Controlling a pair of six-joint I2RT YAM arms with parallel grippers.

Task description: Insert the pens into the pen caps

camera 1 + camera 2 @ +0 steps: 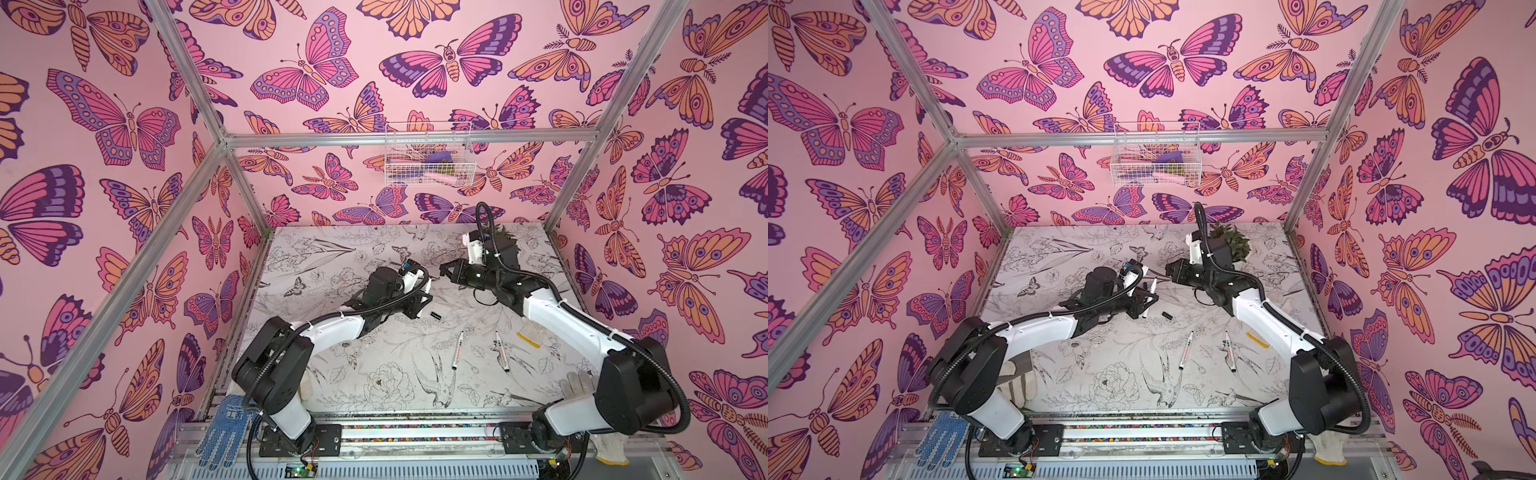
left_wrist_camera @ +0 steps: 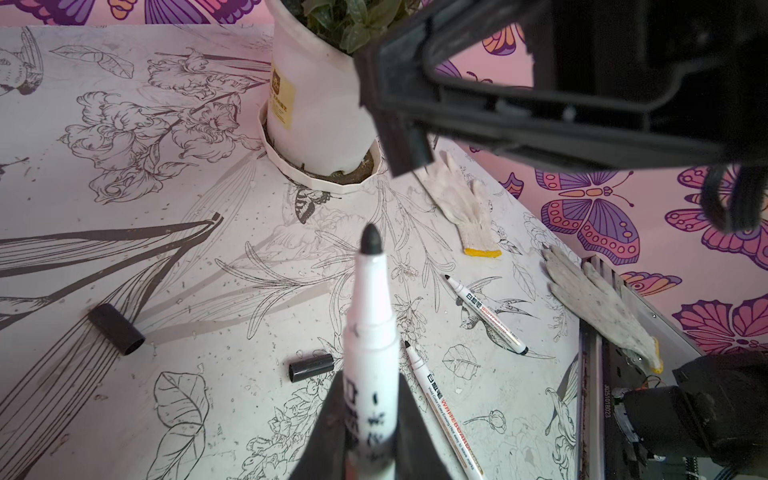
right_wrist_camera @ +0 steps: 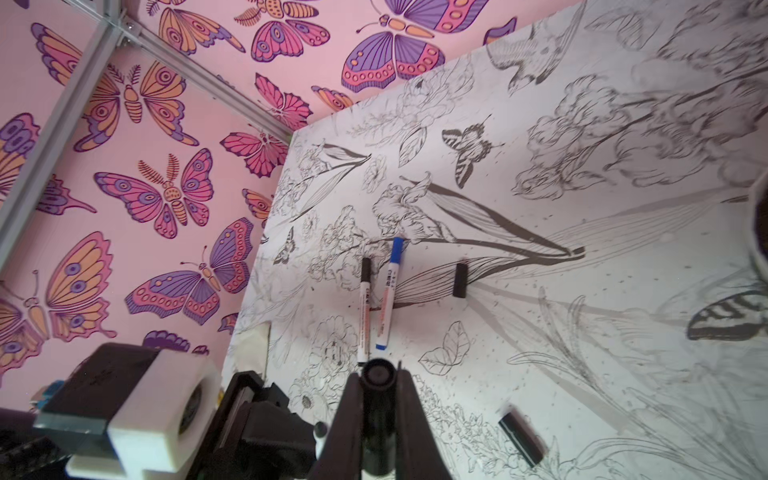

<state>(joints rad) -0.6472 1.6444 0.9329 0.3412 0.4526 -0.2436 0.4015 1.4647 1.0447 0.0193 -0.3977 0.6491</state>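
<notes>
Both arms [image 1: 328, 326] have white link shells, black joint housings and black ribbed cable conduits [image 1: 683, 401].

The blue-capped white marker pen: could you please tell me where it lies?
In the right wrist view the blue-capped pen lies flat between a black-capped white pen and a loose black cap.

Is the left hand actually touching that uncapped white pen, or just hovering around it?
Touching. In the left wrist view, the left hand has both fingers pressed against the pen, clamping its barrel.

Bright diffuse light, soft shadows, blurry foreground
</notes>
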